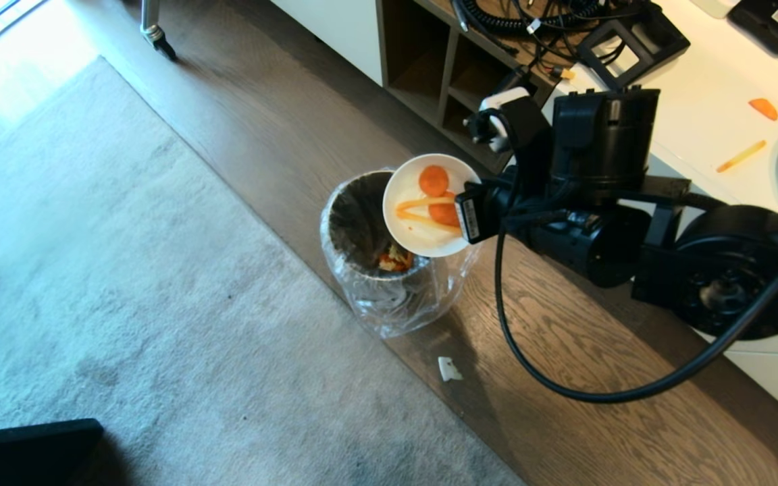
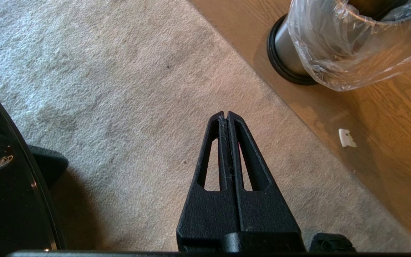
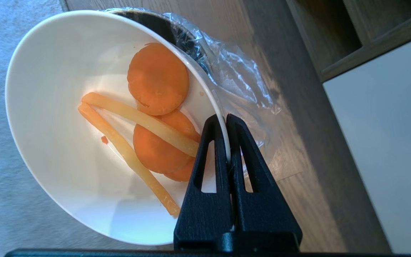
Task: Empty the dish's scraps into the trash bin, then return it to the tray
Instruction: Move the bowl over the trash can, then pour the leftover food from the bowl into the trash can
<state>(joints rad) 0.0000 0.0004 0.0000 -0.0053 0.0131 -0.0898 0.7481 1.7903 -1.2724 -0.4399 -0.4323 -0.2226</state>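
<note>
A pale grey carpet point(image 1: 125, 290) lay beside dark wood flooring point(image 1: 564, 378). Sunlight fell across the carpet's far corner. Open wooden shelving point(image 1: 443, 74) stood against a white cabinet point(image 1: 342, 34).

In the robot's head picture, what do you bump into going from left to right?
Grey rug → trash bin → white dish with carrot scraps → right gripper pinching the dish's rim → white counter.

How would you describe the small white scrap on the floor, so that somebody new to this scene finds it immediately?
Start at the trash bin, lined with a crinkled clear bag, standing on the wooden floor beside the grey carpet. Just in front of the bin, near the carpet's edge, lies the small white scrap. It is the only loose bit on the dark boards.
</note>
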